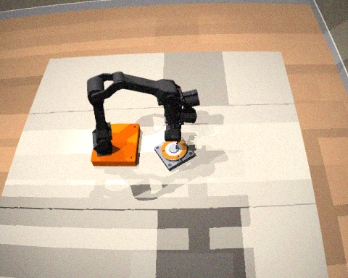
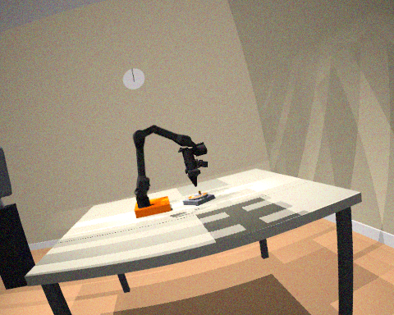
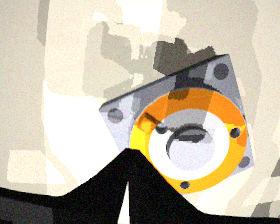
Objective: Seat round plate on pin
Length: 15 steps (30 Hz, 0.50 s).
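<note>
- Gripper [image 3: 127, 163] is hanging above the plate [image 3: 217, 112], jaws closed tight on nothing, tips meeting in a point; exterior view is showing a gap btwn tips and plate.
- Plate is sitting on the grey base [image 1: 168, 161], right of the arm's orange mount [image 1: 122, 145], on the table [image 2: 274, 193].
- White post [image 1: 173, 148] is poking up thru the plate's centre.
- Orange tab and the small pin: can't pick out for sure; several dark holes [image 3: 236, 133] are showing round the ring.
- Handling, judging: plate is looking rigid, thin, light, prob. smooth – should be spinning freely on the post w/ little force. Not fragile-looking.
- Where to take hold, judging: no need for a grip; closed tips are suiting a sideways push at the tab or rim, turning the plate till the hole drops over the pin.
- Risk: pressing down hard is likely jamming it on the pin.
</note>
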Each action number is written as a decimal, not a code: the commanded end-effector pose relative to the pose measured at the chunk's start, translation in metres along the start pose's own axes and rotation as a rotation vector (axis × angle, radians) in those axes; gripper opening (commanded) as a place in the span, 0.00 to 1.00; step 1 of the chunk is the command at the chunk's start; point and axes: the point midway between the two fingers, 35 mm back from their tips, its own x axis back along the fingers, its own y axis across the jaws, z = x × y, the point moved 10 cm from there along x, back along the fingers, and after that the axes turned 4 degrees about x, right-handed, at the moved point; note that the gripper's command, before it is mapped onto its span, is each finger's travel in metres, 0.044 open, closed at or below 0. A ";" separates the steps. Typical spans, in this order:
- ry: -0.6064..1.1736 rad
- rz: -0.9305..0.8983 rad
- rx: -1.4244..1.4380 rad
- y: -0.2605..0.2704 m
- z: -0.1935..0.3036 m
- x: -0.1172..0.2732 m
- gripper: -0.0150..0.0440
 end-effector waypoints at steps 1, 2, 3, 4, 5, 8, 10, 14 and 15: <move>0.028 -0.002 0.003 -0.001 0.002 -0.026 0.25; 0.028 -0.002 0.003 -0.001 0.002 -0.030 0.25; 0.028 -0.002 0.003 -0.001 0.002 -0.033 0.25; 0.028 -0.002 0.003 -0.001 0.002 -0.033 0.25; 0.028 -0.002 0.003 -0.001 0.002 -0.033 0.25; 0.028 -0.002 0.003 -0.001 0.002 -0.033 0.25; 0.028 -0.002 0.003 -0.001 0.001 -0.033 0.25; 0.027 -0.002 0.003 -0.002 -0.003 -0.033 0.25; 0.027 -0.002 0.003 -0.002 -0.005 -0.033 0.25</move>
